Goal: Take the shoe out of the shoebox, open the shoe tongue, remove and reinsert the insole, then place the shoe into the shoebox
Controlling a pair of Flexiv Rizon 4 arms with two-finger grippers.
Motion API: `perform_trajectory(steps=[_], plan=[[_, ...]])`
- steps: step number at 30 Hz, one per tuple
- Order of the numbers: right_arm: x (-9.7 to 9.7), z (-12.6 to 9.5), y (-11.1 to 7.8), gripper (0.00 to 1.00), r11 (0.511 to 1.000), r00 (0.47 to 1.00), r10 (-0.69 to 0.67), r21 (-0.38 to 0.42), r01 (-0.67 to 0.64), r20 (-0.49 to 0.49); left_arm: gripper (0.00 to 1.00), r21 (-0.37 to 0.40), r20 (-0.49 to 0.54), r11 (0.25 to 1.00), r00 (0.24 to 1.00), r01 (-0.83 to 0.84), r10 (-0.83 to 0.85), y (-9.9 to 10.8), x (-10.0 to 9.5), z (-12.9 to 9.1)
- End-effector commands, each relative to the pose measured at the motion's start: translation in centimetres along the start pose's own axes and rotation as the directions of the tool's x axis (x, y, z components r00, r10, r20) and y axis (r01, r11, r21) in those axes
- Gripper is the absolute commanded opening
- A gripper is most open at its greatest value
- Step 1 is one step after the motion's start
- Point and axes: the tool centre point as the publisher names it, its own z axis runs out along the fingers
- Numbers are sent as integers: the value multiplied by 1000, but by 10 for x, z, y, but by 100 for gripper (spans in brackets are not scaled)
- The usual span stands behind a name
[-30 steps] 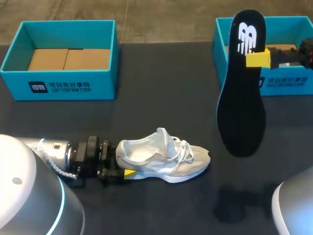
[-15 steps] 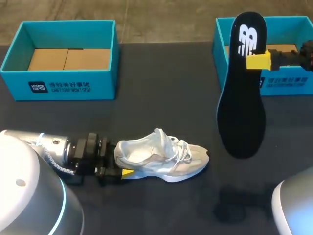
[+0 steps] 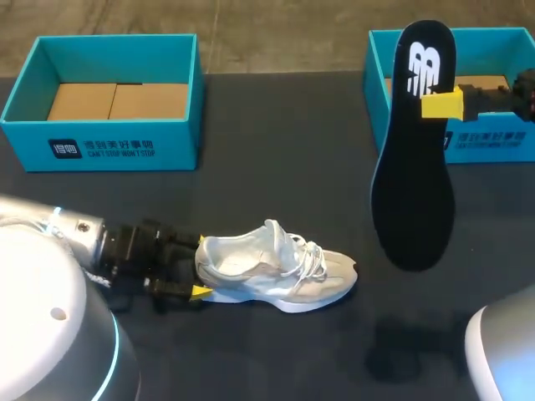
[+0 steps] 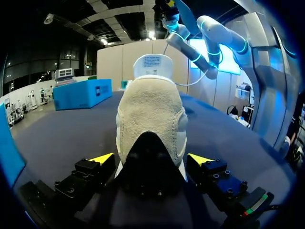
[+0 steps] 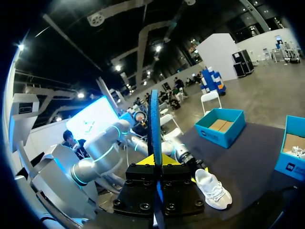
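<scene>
Shoe [image 3: 280, 267] lies on its sole on counter [image 3: 276, 167], near front, toe toward right side. Left end effector [image 3: 199, 271] at heel, fingers wide, open around heel, not gripping shoe. Right end effector [image 3: 441, 104] clamped narrow on black insole [image 3: 414, 184]. Insole is held upright above counter, in front of right teal box [image 3: 493, 142]. Left teal box [image 3: 109, 138] sits at far left, well apart from shoe.
</scene>
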Motion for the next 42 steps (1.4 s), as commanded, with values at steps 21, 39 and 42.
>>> perform_trajectory(steps=[21, 39, 42], plan=[[-2, 3, 4, 0, 1000, 1000, 3, 8, -3, -3, 100, -488, -79, 860, 989, -151, 129, -41, 1, -82], [-2, 3, 4, 0, 1000, 1000, 3, 8, -3, -3, 100, -658, -117, 735, 986, -167, 119, -60, 1, -72], [-2, 3, 4, 0, 1000, 1000, 3, 8, -3, -3, 100, -718, -115, 669, 980, -195, 162, -63, 5, -71]])
